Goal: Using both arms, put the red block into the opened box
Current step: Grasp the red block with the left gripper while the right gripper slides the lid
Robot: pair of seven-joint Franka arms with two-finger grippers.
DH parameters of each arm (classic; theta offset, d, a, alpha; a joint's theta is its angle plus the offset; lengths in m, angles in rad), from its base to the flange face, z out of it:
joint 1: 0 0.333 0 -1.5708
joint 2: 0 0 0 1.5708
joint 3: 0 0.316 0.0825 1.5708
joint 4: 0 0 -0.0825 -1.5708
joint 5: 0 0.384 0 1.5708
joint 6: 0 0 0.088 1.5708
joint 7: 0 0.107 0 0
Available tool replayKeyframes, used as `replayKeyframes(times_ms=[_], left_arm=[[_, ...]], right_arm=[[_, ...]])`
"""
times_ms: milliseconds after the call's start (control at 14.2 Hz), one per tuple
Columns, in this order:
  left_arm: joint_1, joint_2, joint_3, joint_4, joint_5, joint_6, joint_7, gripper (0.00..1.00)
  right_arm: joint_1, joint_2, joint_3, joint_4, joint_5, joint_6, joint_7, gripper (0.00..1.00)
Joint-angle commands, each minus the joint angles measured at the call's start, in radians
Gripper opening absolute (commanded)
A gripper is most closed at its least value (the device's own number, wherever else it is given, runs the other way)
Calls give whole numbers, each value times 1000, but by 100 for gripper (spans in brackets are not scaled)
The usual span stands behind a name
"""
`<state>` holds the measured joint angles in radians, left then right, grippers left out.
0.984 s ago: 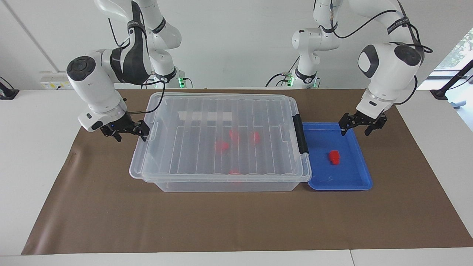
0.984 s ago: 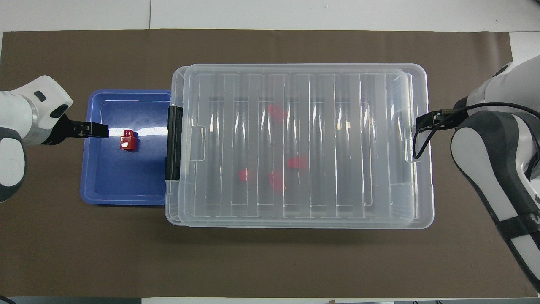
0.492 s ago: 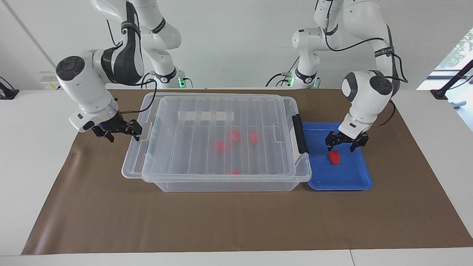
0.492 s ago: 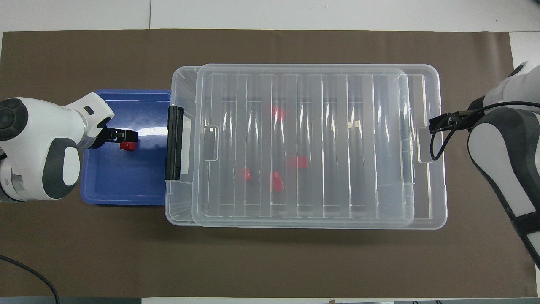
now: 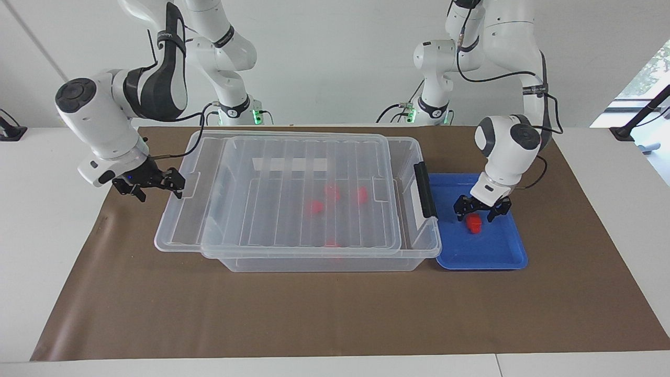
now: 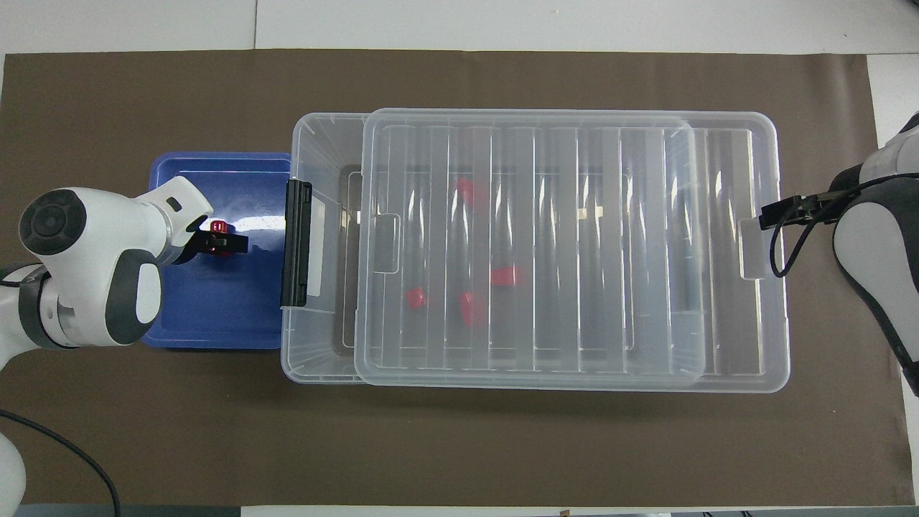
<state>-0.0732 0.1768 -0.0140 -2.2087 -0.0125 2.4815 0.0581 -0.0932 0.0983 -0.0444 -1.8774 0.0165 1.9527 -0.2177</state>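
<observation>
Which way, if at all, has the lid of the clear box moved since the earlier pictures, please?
Yes. The lid has slid toward the right arm's end of the table, uncovering the box beside its black handle.

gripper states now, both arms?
Left gripper: open, fingers straddling the red block in the blue tray.
Right gripper: at the lid edge, grip unclear.

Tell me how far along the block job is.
Done: the lid sits shifted toward the right arm's end, right end effector at its edge, leaving the box open by the clip. In hand: open left end effector straddles the red block in the blue tray. Left: grasp, lift, drop it in.
</observation>
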Motion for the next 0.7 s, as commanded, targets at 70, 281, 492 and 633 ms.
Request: replayKeyframes(times_ms=[70,281,492,633], left_arm=[[-2,-3,8,-22,16,45,-11,0],[-4,-3,8,-20,16,50,-21,0],[-4,-29,9,-9,16,30,-26,0],[-4,-92,11,15,16,-56,-34,0]], right_arm=[[-49,-14,8,-9,3,14,-89,100],[-63,-11,6,1,2,9,-120,100],[-91,-8,6,6,-1,8,-158,100],[-111,-5,6,20,-1,5,-198,100]])
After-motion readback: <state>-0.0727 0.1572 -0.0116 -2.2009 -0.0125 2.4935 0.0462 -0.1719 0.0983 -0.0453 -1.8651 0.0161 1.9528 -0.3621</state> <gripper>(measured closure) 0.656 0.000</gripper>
